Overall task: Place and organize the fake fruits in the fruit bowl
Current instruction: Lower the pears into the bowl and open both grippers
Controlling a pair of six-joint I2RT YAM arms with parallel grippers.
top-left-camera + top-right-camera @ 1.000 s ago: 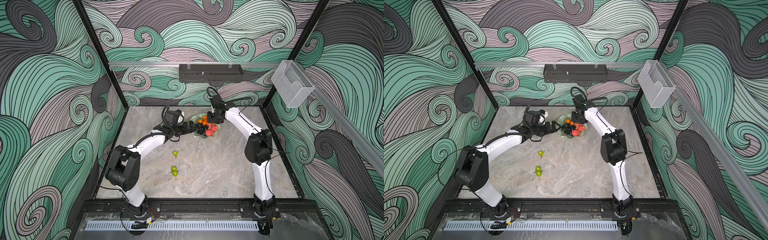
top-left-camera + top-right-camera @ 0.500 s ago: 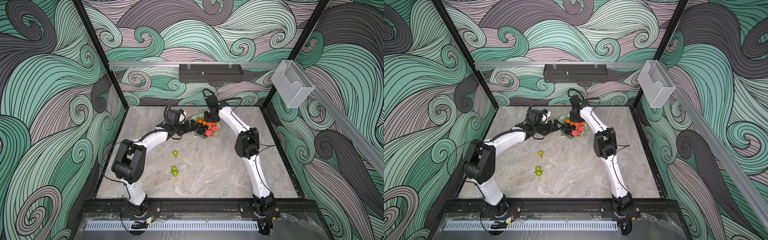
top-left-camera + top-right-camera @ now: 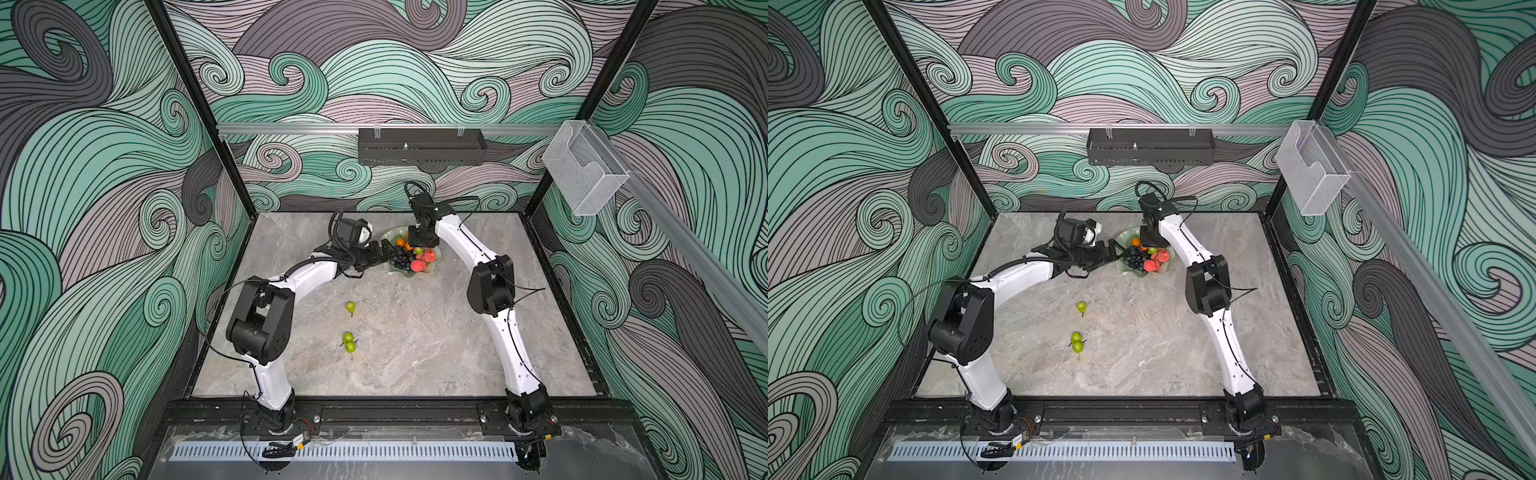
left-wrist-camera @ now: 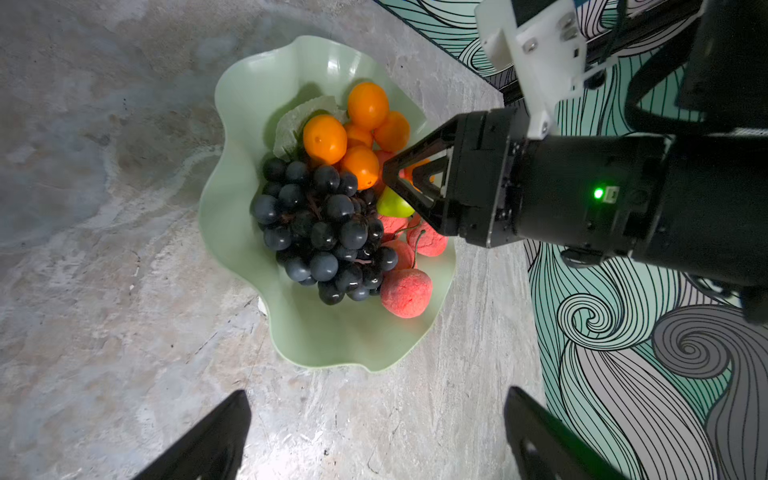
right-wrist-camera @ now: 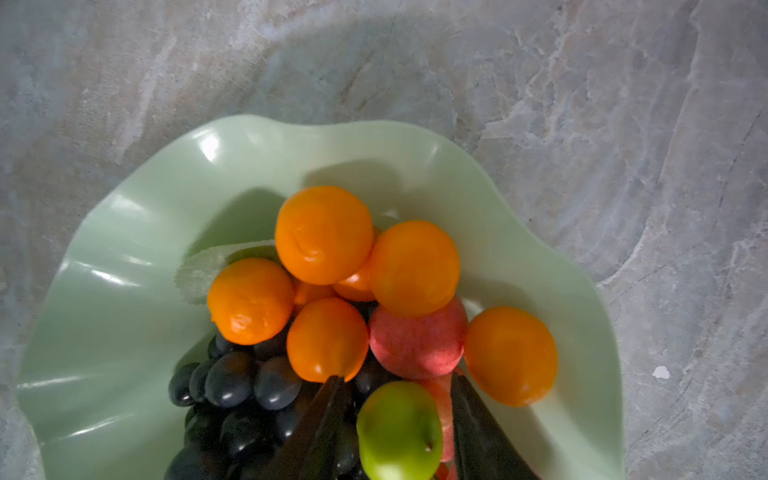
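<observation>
– Okay, where is the bowl, and what's in it?

– I have the fruit bowl (image 3: 390, 237) at the far middle of the table (image 3: 415, 332), between my two arms. Inside, the oranges (image 5: 324, 235) are heaped to one side, the grape bunch (image 4: 320, 232) lies across the middle, and the peaches (image 4: 405, 293) sit beside it. One green pear (image 5: 399, 432) is on top of the heap.

– And the right gripper (image 5: 395, 377)?

– It hangs over the bowl with its jaws parted on either side of that pear. A strip of peach shows between the pear and one finger, so I judge it isn't clamped. My left gripper (image 4: 376, 392) is spread wide and empty, just beside the bowl's rim.

– What worries you?

– The pear rests on rounded fruit and, as far as I can tell, leans on one finger. If I lift away crooked, that finger could drag it. Then it may roll off the heap, or nudge an orange over the low wavy rim. My left fingers are so near the rim that they could also bump the bowl and slide it.

– Anything outside?

– Yes, well apart from the bowl I see a lone pear (image 3: 350, 307) and a touching pair (image 3: 349, 342) of pears nearer the arm bases. They look round-bellied with thin stems, so I reckon an off-centre pinch would squirt one away.
</observation>
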